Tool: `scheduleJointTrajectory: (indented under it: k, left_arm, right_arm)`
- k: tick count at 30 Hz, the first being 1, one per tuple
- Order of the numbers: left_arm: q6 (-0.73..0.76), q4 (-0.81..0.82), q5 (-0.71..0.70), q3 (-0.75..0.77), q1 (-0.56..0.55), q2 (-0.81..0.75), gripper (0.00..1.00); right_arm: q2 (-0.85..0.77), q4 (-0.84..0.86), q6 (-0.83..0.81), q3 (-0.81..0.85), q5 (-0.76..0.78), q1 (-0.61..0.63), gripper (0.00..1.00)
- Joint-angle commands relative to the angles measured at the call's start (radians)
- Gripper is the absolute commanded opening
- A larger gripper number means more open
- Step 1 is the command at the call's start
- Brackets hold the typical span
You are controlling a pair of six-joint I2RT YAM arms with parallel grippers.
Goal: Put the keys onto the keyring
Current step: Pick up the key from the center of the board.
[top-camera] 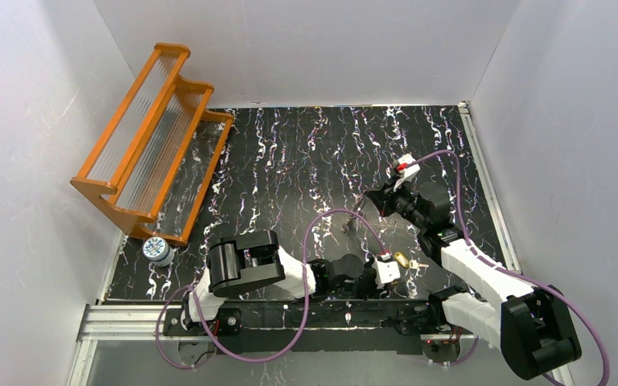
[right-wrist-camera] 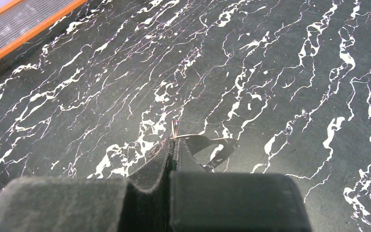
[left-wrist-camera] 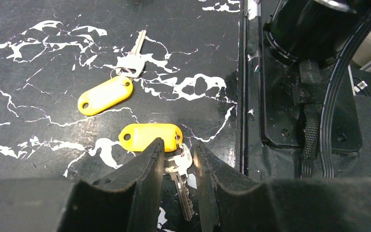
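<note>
Two keys with yellow-orange tags lie on the black marbled table near its front edge. In the left wrist view the far key point(left-wrist-camera: 131, 58) has its tag point(left-wrist-camera: 105, 95) beside it. The near key point(left-wrist-camera: 182, 176) lies between my left fingers, and its tag point(left-wrist-camera: 150, 136) is just past the tips. My left gripper point(left-wrist-camera: 178, 145) is narrowly open and straddles that key low over the table; it also shows in the top view point(top-camera: 388, 271) next to the keys point(top-camera: 406, 260). My right gripper point(right-wrist-camera: 174, 141) is shut on the thin keyring point(right-wrist-camera: 175, 126), held above the table mid-right point(top-camera: 368, 199).
An orange rack with ribbed clear panels point(top-camera: 149, 141) stands at the back left. A small white and blue jar point(top-camera: 158, 250) sits by its near end. The black base rail and the right arm's base point(left-wrist-camera: 314, 29) are at the front, near the keys. White walls enclose the table.
</note>
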Motion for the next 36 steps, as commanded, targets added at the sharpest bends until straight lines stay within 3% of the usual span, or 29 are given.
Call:
scheduleJointTrajectory:
  k: [1,19,25,32,36]
  left_arm:
    - [0.004,0.006,-0.004,0.038,-0.006,0.011,0.24]
    - [0.013,0.004,-0.026,0.026,-0.006,0.003,0.09]
    - [0.01,-0.014,-0.04,0.025,-0.006,0.0,0.15]
    - [0.015,-0.025,-0.042,0.03,-0.006,0.0,0.11]
    - [0.016,-0.029,-0.047,0.028,-0.006,-0.007,0.17]
  right_arm:
    - [-0.009,0.061,0.011,-0.006,-0.016,-0.004,0.01]
    - [-0.008,0.065,0.009,-0.003,-0.032,-0.003,0.01]
    - [-0.005,0.068,0.009,-0.002,-0.039,-0.004,0.01]
    - [-0.002,0.074,0.009,-0.001,-0.045,-0.003,0.01]
    - [0.003,0.074,0.009,0.001,-0.049,-0.003,0.01]
